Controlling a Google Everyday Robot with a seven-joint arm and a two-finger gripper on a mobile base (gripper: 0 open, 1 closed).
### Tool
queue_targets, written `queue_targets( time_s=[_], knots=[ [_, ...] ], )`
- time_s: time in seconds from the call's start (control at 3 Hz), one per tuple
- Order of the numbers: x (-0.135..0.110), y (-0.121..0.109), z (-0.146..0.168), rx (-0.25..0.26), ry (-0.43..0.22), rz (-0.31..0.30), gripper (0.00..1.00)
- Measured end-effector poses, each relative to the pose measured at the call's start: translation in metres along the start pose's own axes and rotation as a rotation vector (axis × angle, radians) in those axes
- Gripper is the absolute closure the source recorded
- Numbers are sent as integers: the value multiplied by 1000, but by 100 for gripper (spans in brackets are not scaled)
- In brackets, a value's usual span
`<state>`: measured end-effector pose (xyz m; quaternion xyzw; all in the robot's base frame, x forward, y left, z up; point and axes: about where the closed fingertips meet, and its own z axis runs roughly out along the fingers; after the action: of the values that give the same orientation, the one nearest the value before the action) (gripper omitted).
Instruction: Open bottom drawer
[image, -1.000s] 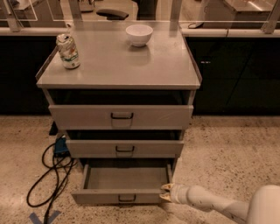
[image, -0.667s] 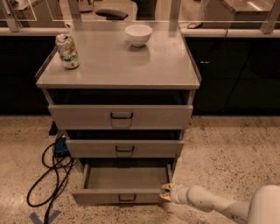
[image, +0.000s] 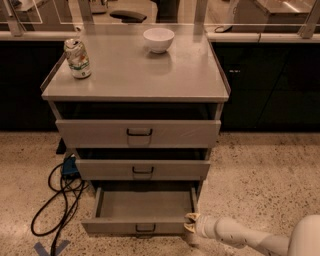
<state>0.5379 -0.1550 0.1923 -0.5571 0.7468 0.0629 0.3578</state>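
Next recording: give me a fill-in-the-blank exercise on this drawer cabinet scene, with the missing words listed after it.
1. The narrow grey metal bottom drawer with the small black handle is ___, not shut.
2. In the camera view, the robot's gripper sits at that drawer's front ___ corner.
3. On the flat grey cabinet top, the dented drink can stands to the ___ of the round white bowl in the camera view.

Missing words: open; right; left.

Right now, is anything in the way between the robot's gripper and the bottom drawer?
No, nothing visible is. The gripper is right at the front right corner of the bottom drawer, which is already pulled out. The cable lies on the floor off to the drawer's left, not in front of it.
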Motion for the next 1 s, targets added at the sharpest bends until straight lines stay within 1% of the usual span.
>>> queue_targets(
  time_s=[0.67, 1.0],
  knots=[
    [0, 0, 0, 0, 0, 0, 11],
    [0, 0, 0, 0, 0, 0, 0]
  ],
)
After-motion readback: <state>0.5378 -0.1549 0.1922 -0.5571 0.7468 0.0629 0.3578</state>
